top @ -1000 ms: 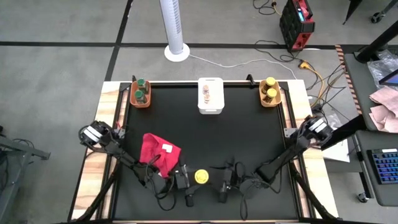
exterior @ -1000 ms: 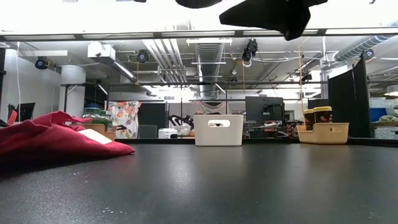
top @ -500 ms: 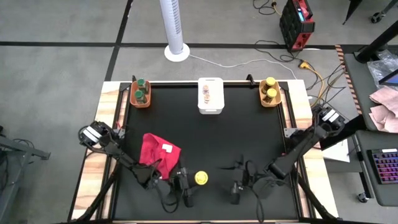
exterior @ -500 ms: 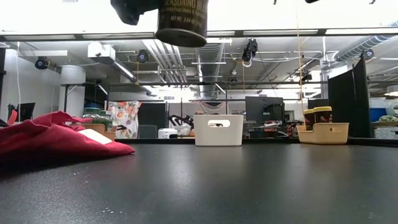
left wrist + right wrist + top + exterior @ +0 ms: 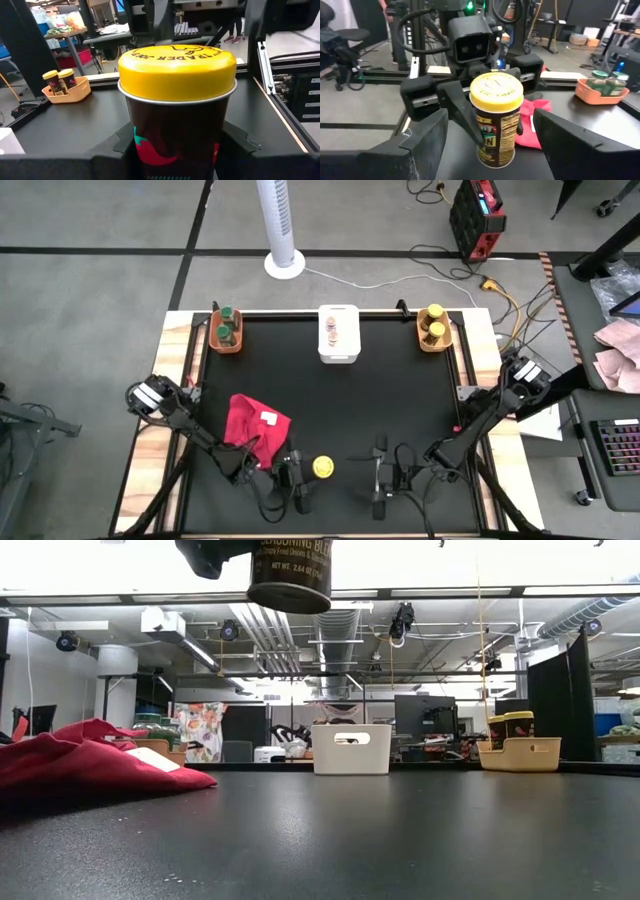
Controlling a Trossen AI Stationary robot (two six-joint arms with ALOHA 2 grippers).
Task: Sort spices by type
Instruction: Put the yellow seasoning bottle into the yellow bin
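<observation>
One jar left to bin: yellow-lidded jar (image 5: 323, 466) clamped in my left gripper (image 5: 305, 472), lifted clear of the table near its front edge.

Count so far: two green-lidded in the orange bin (image 5: 226, 340), two pale-lidded in the white bin (image 5: 338, 352), two yellow-lidded in the yellow bin (image 5: 434, 342). Red cloth (image 5: 255, 426) lies beside my left arm. Right gripper (image 5: 380, 477) faces the jar, fingers apart, empty. Judged nearly complete.

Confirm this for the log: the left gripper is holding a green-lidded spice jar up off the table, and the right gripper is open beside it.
Not quite: the lid is yellow, not green. The left wrist view shows the left gripper shut on the yellow-lidded spice jar, held off the table. The right gripper is open beside it, as the right wrist view shows.
</observation>
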